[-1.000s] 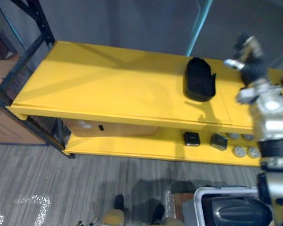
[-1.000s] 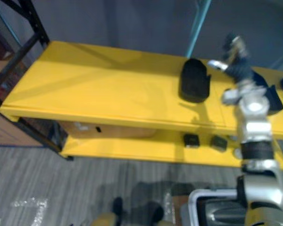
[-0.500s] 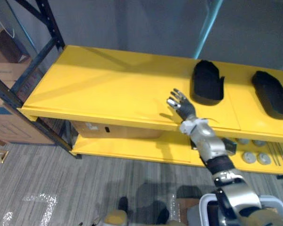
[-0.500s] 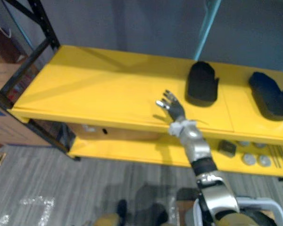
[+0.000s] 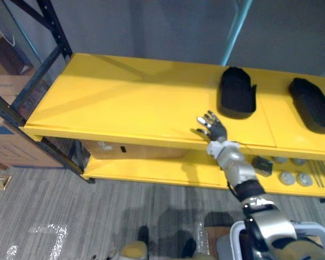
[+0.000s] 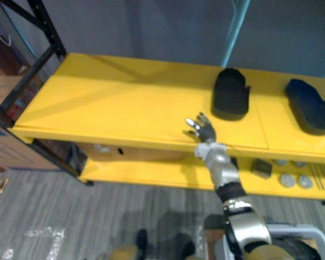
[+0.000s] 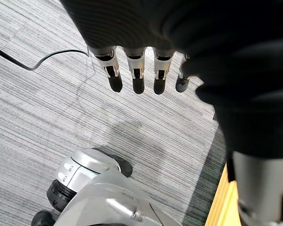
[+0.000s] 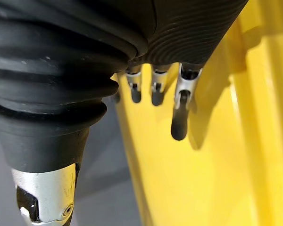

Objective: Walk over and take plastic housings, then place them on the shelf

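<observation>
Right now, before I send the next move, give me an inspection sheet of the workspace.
Surface: yellow upper shelf deck, with a yellow lower shelf beneath it.
Job's things: two black plastic housings lie on the upper deck's right part, apart from each other.
Clutter: the lower shelf holds a cardboard box, a small black box, grey discs and thin rods.
Hands: right hand open, fingers spread over the deck's front edge, holding nothing; left hand open, hanging over the floor.
Cables: a black cable lies on the carpet near the left hand.
Surroundings: grey carpet floor; black rack upright and stacked cardboard boxes at left; teal post behind; white-rimmed bin at lower right.
</observation>
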